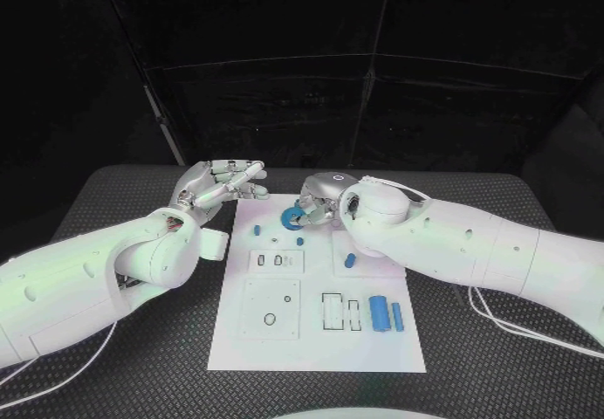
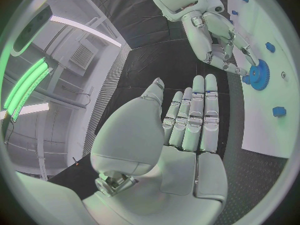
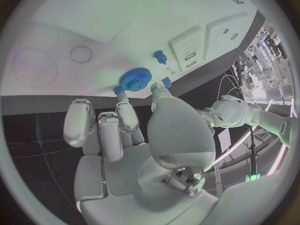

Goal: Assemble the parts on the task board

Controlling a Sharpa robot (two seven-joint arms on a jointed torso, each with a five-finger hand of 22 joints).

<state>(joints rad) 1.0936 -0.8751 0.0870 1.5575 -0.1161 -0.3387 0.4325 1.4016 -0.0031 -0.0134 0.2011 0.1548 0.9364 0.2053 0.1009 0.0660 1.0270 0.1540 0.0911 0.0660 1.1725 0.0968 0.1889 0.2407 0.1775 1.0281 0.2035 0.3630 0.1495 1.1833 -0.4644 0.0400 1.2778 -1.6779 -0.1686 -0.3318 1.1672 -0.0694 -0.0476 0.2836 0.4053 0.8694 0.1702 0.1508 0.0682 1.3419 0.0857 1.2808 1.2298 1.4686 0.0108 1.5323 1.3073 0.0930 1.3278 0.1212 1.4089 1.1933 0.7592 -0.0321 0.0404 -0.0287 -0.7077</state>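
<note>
The white task board lies in the middle of the black table. At its far end my right hand pinches a blue gear between thumb and fingers, low over the board. In the right wrist view the fingertips touch the gear at its rim; in the left wrist view the gear sits under the right hand. My left hand hovers beside the board's far left corner, fingers straight and close together, holding nothing.
Loose blue parts lie on the board: a small peg, an oval piece, a cylinder and a thin bar. Rectangular slots and a round hole mark the near half. White cables trail at the right.
</note>
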